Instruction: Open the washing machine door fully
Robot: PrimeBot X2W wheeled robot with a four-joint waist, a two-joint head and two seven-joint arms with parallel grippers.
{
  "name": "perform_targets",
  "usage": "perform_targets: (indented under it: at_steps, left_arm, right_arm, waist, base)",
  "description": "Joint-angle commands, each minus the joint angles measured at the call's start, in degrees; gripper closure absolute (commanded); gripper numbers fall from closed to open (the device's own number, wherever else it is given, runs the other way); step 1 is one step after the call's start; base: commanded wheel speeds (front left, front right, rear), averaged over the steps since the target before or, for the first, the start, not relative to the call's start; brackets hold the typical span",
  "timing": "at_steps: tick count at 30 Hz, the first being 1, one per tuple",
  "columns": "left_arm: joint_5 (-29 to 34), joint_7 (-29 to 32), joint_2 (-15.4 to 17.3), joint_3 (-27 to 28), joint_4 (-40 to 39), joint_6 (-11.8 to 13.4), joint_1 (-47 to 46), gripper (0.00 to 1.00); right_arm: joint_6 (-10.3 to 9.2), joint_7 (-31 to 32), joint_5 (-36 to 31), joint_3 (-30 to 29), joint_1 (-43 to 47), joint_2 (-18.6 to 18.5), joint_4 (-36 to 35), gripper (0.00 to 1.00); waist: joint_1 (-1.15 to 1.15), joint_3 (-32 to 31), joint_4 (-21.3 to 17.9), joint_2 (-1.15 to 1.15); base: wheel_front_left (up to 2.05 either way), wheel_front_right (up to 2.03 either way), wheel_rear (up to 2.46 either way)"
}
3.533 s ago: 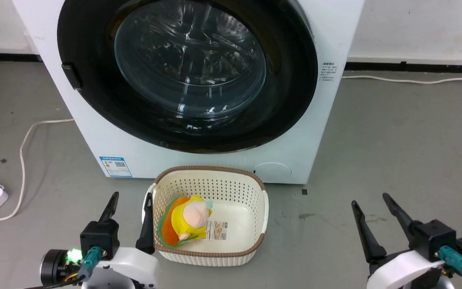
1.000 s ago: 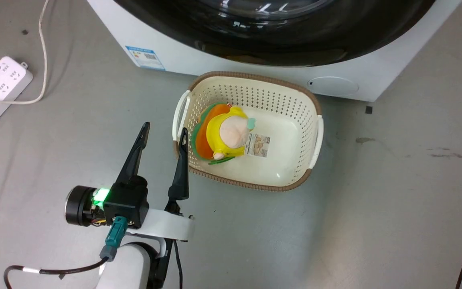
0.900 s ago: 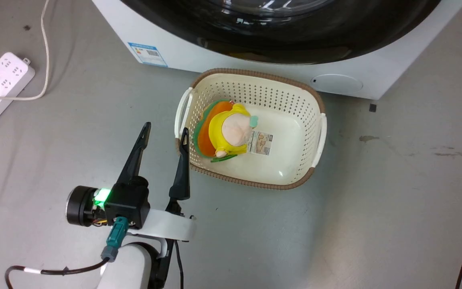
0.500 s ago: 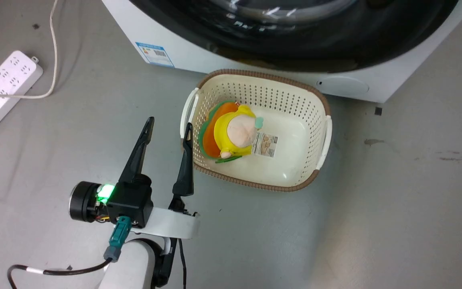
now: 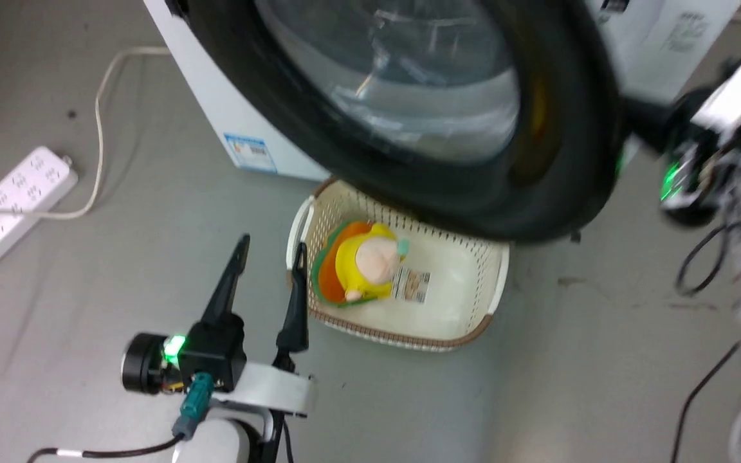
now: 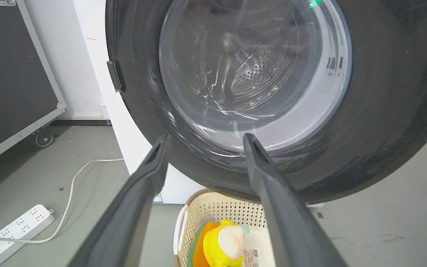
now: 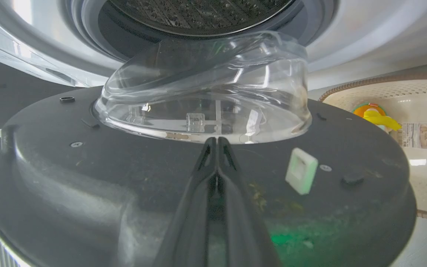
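Observation:
The washing machine door [image 5: 576, 128] stands swung partly out from the white washing machine [image 5: 216, 109], its black rim hanging over the basket. In the right wrist view I face the door's inner side [image 7: 124, 178] with the bulging glass window [image 7: 206, 100]; the steel drum [image 7: 198, 11] lies beyond. My right gripper [image 7: 217, 141] is shut with nothing in it, tips against the inner face just below the glass. Its wrist [image 5: 698, 161] shows behind the door's right edge. My left gripper [image 5: 272, 244] is open, low, left of the basket, pointing toward the door's front [image 6: 384, 111].
A cream basket [image 5: 493, 283] holding a yellow plush toy [image 5: 364, 260] sits on the floor under the door. A white power strip [image 5: 17, 199] and its cable lie at the left. A black wheeled case [image 6: 9, 74] stands left of the machine.
The door has swung outward from its closed seat over the last few seconds. My right arm has come into the head view behind the door's edge. The camera has also shifted.

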Motion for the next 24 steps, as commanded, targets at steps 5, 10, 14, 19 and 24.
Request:
perform_targets:
  at_steps: [5,10,14,19,24]
  left_arm:
    - [0.06,-0.32,0.06,0.02,0.92,-0.33,3.58,0.00]
    - [0.34,-0.32,0.06,-0.48,1.19,-0.69,5.55,0.00]
    - [0.39,-0.32,0.06,-0.86,1.34,-1.03,6.69,0.00]
    - [-0.14,-0.32,0.05,-0.90,1.24,-1.59,7.56,0.00]
    - [-1.46,-0.32,0.05,-0.76,1.11,-2.52,8.21,0.00]
  right_arm:
    - [0.08,5.47,2.07,1.48,9.95,4.34,-5.64,1.00]
    - [0.08,8.53,6.19,4.75,17.24,5.21,-11.54,1.00]
    - [0.08,7.81,15.32,12.76,22.68,5.25,-16.28,1.00]
    - [0.08,2.98,24.03,24.99,29.35,5.27,-22.99,1.00]
    - [0.08,-2.32,28.64,34.93,33.86,5.27,-28.01,1.00]
  waist:
    - [0.01,-6.80,-0.02,0.00]
    - [0.01,-9.57,0.97,0.00]
    - [0.01,-10.78,1.79,0.00]
    - [0.01,-11.47,2.52,0.00]
    - [0.01,-11.74,3.95,0.00]
  base:
    - [0.00,0.00,0.00]
    - [0.00,0.00,0.00]
    - [0.00,0.00,0.00]
    - [0.00,0.00,0.00]
    - [0.00,0.00,0.00]
